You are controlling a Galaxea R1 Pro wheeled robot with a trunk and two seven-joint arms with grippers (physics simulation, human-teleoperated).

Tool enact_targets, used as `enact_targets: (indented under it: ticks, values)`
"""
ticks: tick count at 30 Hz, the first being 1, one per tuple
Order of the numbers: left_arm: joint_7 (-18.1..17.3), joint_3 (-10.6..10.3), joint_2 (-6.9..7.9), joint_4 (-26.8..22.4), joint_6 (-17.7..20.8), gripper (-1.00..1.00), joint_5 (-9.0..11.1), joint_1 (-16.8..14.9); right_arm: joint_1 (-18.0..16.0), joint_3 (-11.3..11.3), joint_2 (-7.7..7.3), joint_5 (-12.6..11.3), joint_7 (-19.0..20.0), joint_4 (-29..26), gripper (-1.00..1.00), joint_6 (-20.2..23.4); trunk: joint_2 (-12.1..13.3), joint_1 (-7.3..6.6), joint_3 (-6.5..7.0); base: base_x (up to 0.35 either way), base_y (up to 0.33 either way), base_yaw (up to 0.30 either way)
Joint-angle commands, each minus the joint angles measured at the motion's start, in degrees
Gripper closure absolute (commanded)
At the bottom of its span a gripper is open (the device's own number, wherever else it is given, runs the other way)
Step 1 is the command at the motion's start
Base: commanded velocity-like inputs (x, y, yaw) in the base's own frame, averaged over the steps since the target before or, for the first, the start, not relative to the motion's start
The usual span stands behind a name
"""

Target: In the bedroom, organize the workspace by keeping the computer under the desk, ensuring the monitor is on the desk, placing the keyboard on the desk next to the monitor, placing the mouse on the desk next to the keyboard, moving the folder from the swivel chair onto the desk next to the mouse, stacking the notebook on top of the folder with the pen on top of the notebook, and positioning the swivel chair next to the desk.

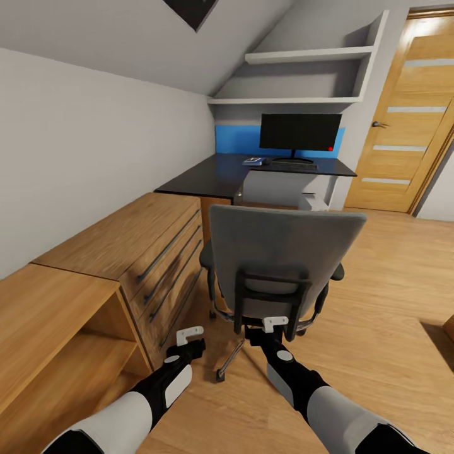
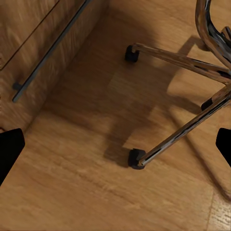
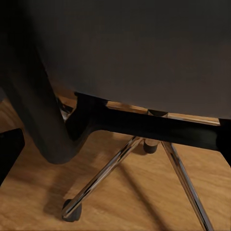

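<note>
Left to right: a light-oak drawer cabinet with dark bar handles (image 1: 157, 246) lines the left wall. The left gripper (image 1: 189, 337) hangs low beside it, above the wooden plank floor (image 1: 378, 302), jaws released and empty. At centre stands the grey-backed swivel chair on a chrome star base (image 1: 284, 258), its back turned to the robot. The right gripper (image 1: 275, 325) sits just behind and below the backrest, near the black back support (image 3: 48, 120); its jaws appear spread, gripping nothing. Far beyond, the black corner bench (image 1: 252, 170) carries the black flat monitor (image 1: 300, 132) and the dark keyboard (image 1: 294, 166).

The step in hand is judged to be moving the chair to the bench. Push low and centred on the back support, slowly, so the castors (image 2: 136, 158) roll straight and clear the cabinet.
</note>
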Motion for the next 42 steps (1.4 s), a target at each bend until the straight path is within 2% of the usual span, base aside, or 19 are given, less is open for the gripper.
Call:
enact_targets:
  ticks: [1, 18, 33, 42]
  values:
    - [0.34, -0.49, 0.03, 0.00, -0.24, -1.00, 0.57, -0.05, -0.06, 0.49, -0.02, -0.47, -0.35, 0.04, -1.00, -0.22, -0.02, -0.01, -0.05, 0.000, 0.005, -0.001]
    - [0.42, -0.43, 0.06, 0.01, -0.20, -1.00, 0.72, -0.05, -0.06, 0.34, 0.17, -0.54, -0.69, -0.09, -1.00, -0.24, -0.02, -0.01, -0.05, -0.078, 0.069, 0.000]
    - [0.42, -0.31, 0.12, 0.05, -0.16, -1.00, 0.80, -0.05, -0.06, 0.31, 0.17, -0.54, -0.70, -0.13, -1.00, -0.29, -0.02, -0.01, 0.66, 0.000, 0.000, -0.211]
    - [0.42, -0.30, 0.12, 0.06, -0.16, -1.00, 0.75, -0.05, -0.06, 0.21, 0.17, -0.68, -0.77, -0.30, -1.00, -0.26, -0.02, -0.01, 0.69, 0.000, 0.000, -0.044]
